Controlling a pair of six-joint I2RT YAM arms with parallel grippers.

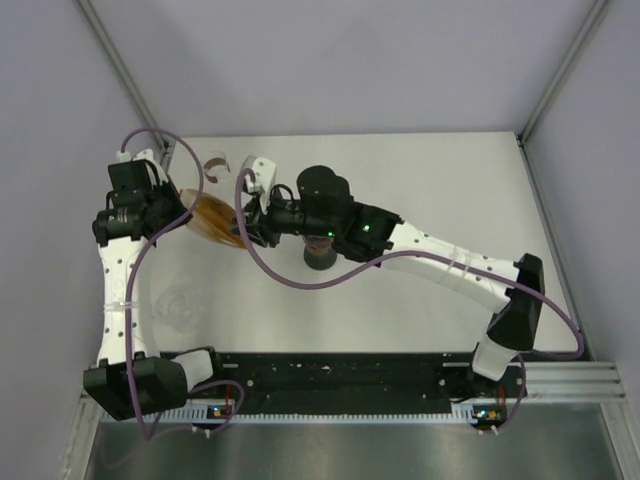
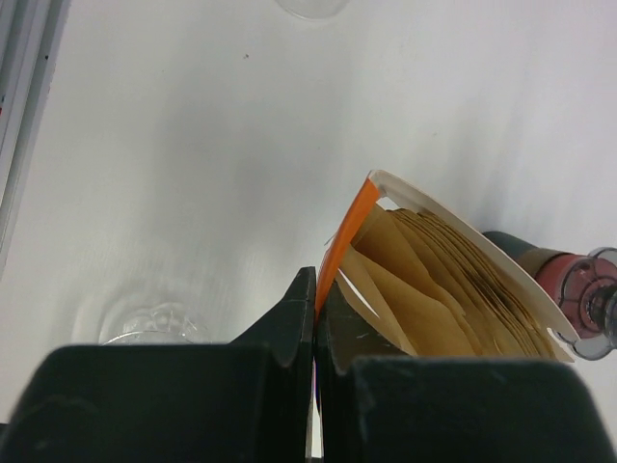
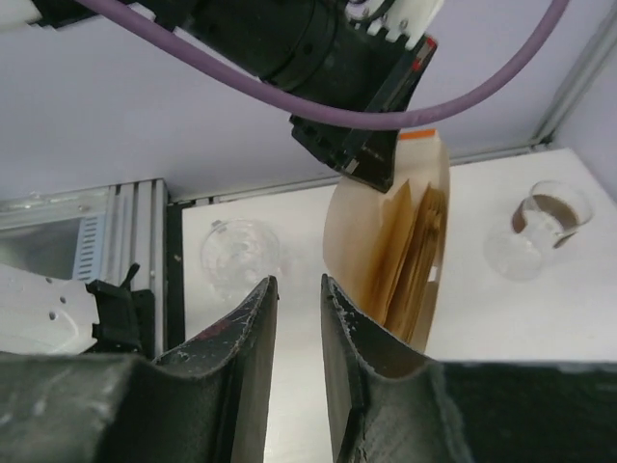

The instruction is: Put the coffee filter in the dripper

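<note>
A sleeve of brown paper coffee filters (image 1: 213,220) hangs off the table between my two grippers. My left gripper (image 1: 178,216) is shut on the sleeve's orange and white edge (image 2: 339,253), and the filters (image 2: 434,294) fan out to the right of its fingers. My right gripper (image 1: 244,228) is open by a narrow gap and empty; in the right wrist view (image 3: 299,289) the sleeve (image 3: 390,241) stands just beyond and to the right of its right finger, apart from it. The clear dripper (image 1: 184,301) stands on the table at the near left, also seen in the wrist views (image 3: 240,253) (image 2: 149,326).
A clear glass with a brown band (image 1: 218,163) (image 3: 540,224) stands at the back left. A dark round stand (image 1: 318,259) sits under my right arm; its pinkish top (image 2: 576,289) shows behind the sleeve. The black rail (image 1: 330,375) runs along the near edge.
</note>
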